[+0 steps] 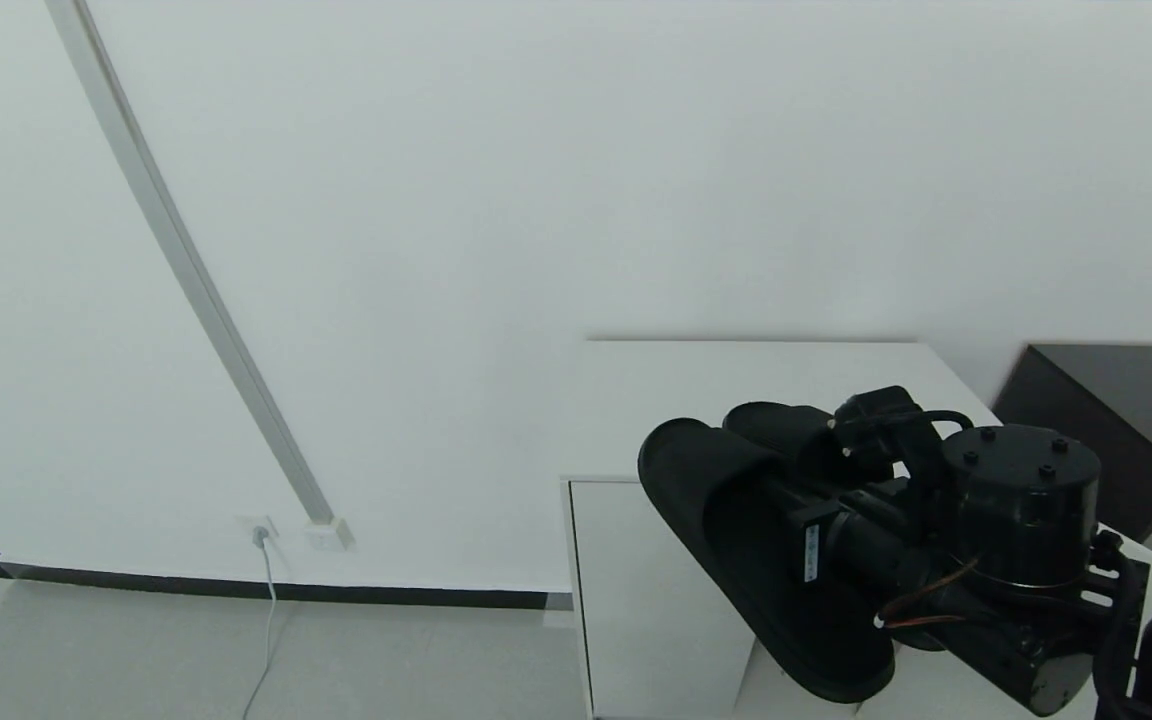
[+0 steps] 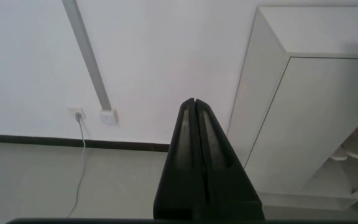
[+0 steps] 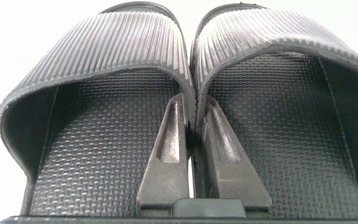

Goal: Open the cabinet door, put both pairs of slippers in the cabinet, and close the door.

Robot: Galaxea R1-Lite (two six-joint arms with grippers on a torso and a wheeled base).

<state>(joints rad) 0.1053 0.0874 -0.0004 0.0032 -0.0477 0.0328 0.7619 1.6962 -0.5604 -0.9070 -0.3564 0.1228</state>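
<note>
While my right tool point(image 3: 193, 109) clamps the slippers point(image 1: 736, 540) by their touching inner straps, lower right of the head view before the cabinet point(image 1: 656, 600), I judge them light, rubbery, floppy; left tool point(image 2: 194, 109) closed, empty.

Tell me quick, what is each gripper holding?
Left gripper: closed, holding nothing.
Right gripper: closed on the black slippers.

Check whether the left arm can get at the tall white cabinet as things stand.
Probably yes: the left gripper, jaws shut and empty, has open air between it and the tall white cabinet. The right gripper holds the black ribbed rubber slippers up by its top, likely clear.
</note>
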